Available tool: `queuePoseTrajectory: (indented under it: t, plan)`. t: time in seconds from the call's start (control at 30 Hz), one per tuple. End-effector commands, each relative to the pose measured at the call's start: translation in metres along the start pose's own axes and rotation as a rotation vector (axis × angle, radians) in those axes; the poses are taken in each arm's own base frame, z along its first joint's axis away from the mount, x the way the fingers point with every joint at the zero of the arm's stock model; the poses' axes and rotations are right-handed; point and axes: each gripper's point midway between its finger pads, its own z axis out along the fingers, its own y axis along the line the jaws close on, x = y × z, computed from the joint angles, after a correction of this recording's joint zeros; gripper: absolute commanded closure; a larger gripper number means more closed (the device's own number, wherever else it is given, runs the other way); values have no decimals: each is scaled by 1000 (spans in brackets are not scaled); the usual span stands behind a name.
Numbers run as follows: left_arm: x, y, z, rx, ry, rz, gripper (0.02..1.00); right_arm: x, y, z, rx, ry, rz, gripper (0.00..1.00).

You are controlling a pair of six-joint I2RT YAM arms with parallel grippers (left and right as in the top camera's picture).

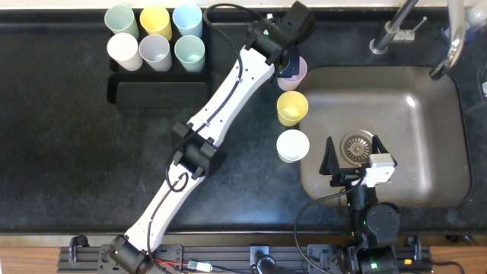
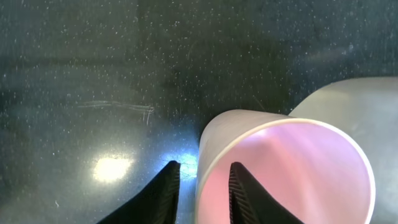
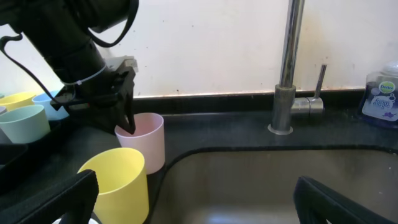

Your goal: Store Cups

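So the pink cup (image 3: 149,142) sits upright on the counter right at the sink's back left corner, first in a line of three with a yellow cup (image 1: 292,107) and then a white cup (image 1: 292,144) along the sink's left rim. From above you see a good part of the pink one, though the left gripper covers some of it. In the left wrist view its lower half is cut off, and I honestly can't tell what the pale curved thing behind it is. The left gripper (image 2: 204,164) straddles the cup's wall, one finger inside and one outside, jaws apart with a visible gap on the outer side, so not clamped. The counter (image 1: 61,152) is black speckled stone, and six more cups stand in a dark rack (image 1: 156,72) at its back left. The steel sink (image 1: 426,152) has a faucet (image 1: 396,27) behind it, a soap bottle (image 3: 380,93) off to its side and a plain pale wall beyond. The left arm stretches diagonally across the counter. The right gripper (image 1: 352,152) hangs over the basin near the drain, jaws spread wide, holding nothing.
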Motion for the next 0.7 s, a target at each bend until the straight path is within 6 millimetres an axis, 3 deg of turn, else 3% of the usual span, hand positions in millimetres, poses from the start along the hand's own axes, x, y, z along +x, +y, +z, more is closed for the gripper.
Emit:
queuePoseTrajectory:
  t: [0.03,0.17,0.27,0.4,0.47,0.57,0.7]
  plan:
    - [-4,0,0,5,-14,-11,982,3,-1,0,4,-3,7,3]
    - [-5,0,-3,1,-22,-7,982,3,-1,0,4,-3,7,3]
    - [-11,1,-19,6,-47,0,985,3,-1,0,4,-3,7,3]
    - [-47,19,-114,-26,-244,38,985,3,-1,0,4,-3,7,5]
    - [-59,38,-156,-48,-316,10,985,3,-1,0,4,-3,7,3]
    - [-69,84,-221,-93,-406,-58,985,3,-1,0,4,-3,7,3]
    - [-65,156,-286,-165,-481,-126,985,3,-1,0,4,-3,7,5]
